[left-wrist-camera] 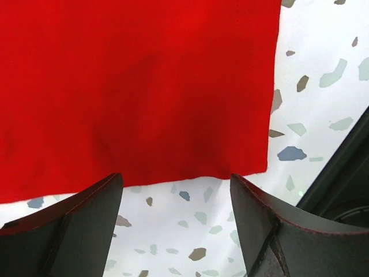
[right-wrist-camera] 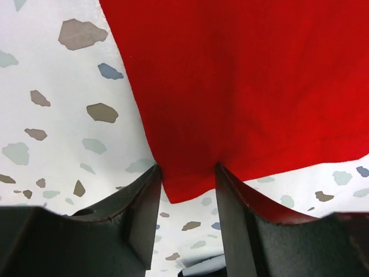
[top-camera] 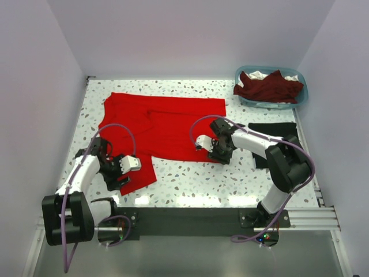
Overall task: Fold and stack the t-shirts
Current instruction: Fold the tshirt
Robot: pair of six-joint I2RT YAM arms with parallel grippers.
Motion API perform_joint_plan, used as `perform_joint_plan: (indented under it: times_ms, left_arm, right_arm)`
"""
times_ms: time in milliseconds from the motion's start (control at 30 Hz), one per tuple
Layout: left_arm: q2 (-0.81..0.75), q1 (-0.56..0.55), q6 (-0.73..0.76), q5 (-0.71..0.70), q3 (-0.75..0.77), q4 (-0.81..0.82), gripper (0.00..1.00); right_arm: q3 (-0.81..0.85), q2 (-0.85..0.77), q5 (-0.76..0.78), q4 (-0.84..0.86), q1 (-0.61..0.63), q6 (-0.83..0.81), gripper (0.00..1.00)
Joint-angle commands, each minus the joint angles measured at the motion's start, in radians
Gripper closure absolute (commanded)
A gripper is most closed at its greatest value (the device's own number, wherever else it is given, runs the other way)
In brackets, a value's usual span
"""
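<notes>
Now | red tee [top-camera: 164,124] spread flat, table centre toward left edge | left fingers [left-wrist-camera: 75,231] open wide at its near-left edge | right fingers [right-wrist-camera: 138,219] straddle its near-right corner, grip unclear

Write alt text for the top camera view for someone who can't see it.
A bright red t-shirt lies spread on a speckled table, the robot's left hand at its near left corner and right hand at its near right corner. A black t-shirt lies to the right; a dark maroon t-shirt sits in a light blue basket at the far right.
</notes>
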Motion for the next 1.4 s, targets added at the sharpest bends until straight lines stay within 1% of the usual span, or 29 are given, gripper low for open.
perform_joint_plan:
  times_ms: [0, 133, 167, 200, 233, 267, 333, 367, 400, 467, 500, 533, 567, 600, 633, 667, 700, 733, 833, 933, 1067, 1100, 1167, 1200, 1233, 1367]
  left_arm:
    - [-0.002, -0.040, -0.004, 0.020, -0.007, 0.077, 0.21]
    - [0.016, -0.125, -0.030, 0.003, -0.040, 0.135, 0.23]
    - [0.024, -0.133, -0.035, -0.005, -0.047, 0.146, 0.24]
    - [0.029, -0.132, -0.039, -0.020, -0.055, 0.157, 0.26]
    - [0.041, -0.168, -0.038, -0.026, -0.072, 0.168, 0.27]
    - [0.047, -0.176, -0.038, -0.048, -0.081, 0.171, 0.29]
    - [0.056, -0.185, -0.017, -0.066, -0.104, 0.162, 0.35]
    - [0.053, -0.185, -0.009, -0.084, -0.110, 0.157, 0.47]
    - [0.041, -0.185, -0.004, -0.092, -0.115, 0.149, 0.53]
    - [0.023, -0.185, -0.001, -0.101, -0.107, 0.129, 0.62]
    - [0.014, -0.185, 0.002, -0.098, -0.097, 0.114, 0.70]
    - [-0.003, -0.185, 0.003, -0.094, -0.066, 0.078, 0.74]
    - [-0.009, -0.185, -0.001, -0.079, -0.045, 0.057, 0.82]
    - [-0.019, -0.185, -0.009, -0.069, -0.020, 0.033, 0.86]
    - [-0.023, -0.185, -0.010, -0.062, 0.033, -0.025, 0.89]
    - [-0.028, -0.184, -0.009, -0.034, 0.060, -0.058, 0.95]
    - [-0.034, -0.184, -0.010, -0.022, 0.086, -0.088, 0.98]
    - [-0.052, -0.184, -0.016, -0.011, 0.130, -0.114, 1.00]
    - [-0.086, -0.184, -0.018, 0.010, 0.211, -0.226, 1.00]
    - [-0.097, -0.179, -0.029, 0.023, 0.274, -0.295, 1.00]
    - [-0.080, -0.147, -0.047, 0.043, 0.359, -0.309, 1.00]
    - [-0.054, -0.141, -0.046, 0.047, 0.379, -0.306, 1.00]
    - [-0.017, -0.090, -0.047, 0.063, 0.448, -0.282, 1.00]
    - [0.028, -0.081, -0.055, 0.067, 0.472, -0.273, 1.00]
    - [0.053, -0.060, -0.056, 0.073, 0.526, -0.256, 1.00]
    - [0.185, -0.047, -0.072, 0.095, 0.653, -0.230, 1.00]
  right_arm:
    - [-0.042, 0.050, 0.040, 0.089, 0.001, -0.029, 0.56]
    - [-0.042, 0.056, 0.056, 0.095, 0.001, -0.023, 0.67]
    - [-0.040, 0.059, 0.057, 0.095, 0.001, -0.023, 0.71]
    - [-0.040, 0.059, 0.056, 0.094, 0.001, -0.023, 0.75]
    - [-0.037, 0.062, 0.057, 0.092, 0.001, -0.017, 0.78]
    - [-0.033, 0.067, 0.062, 0.091, 0.001, -0.012, 0.85]
    - [-0.018, 0.075, 0.062, 0.080, 0.001, -0.005, 0.91]
    - [-0.014, 0.075, 0.060, 0.075, 0.001, -0.003, 0.98]
    - [-0.010, 0.073, 0.062, 0.072, 0.001, 0.000, 1.00]
    - [0.004, 0.072, 0.060, 0.057, 0.001, 0.003, 1.00]
    - [0.010, 0.072, 0.057, 0.049, 0.001, 0.005, 1.00]
    - [0.019, 0.061, 0.048, 0.040, 0.001, 0.003, 1.00]
    - [0.022, 0.055, 0.047, 0.023, 0.001, 0.003, 1.00]
    - [0.025, 0.044, 0.041, 0.011, 0.001, 0.000, 1.00]
    - [0.030, 0.033, 0.031, 0.000, -0.001, -0.003, 1.00]
    - [0.030, 0.008, 0.027, -0.023, 0.001, -0.006, 1.00]
    - [0.030, -0.006, 0.022, -0.034, 0.001, -0.009, 1.00]
    - [0.029, -0.020, 0.019, -0.047, 0.001, -0.014, 1.00]
    - [0.022, -0.075, 0.002, -0.103, 0.001, -0.018, 1.00]
    - [0.024, -0.126, -0.015, -0.176, 0.001, -0.022, 1.00]
    - [0.039, -0.171, -0.018, -0.218, -0.010, -0.051, 1.00]
    - [0.056, -0.171, -0.021, -0.225, -0.018, -0.066, 1.00]
    - [0.082, -0.146, -0.027, -0.245, -0.050, -0.078, 1.00]
    - [0.110, -0.134, -0.038, -0.251, -0.062, -0.089, 1.00]
    - [0.124, -0.105, -0.042, -0.259, -0.073, -0.092, 1.00]
    - [0.196, -0.039, -0.059, -0.290, -0.107, -0.109, 1.00]
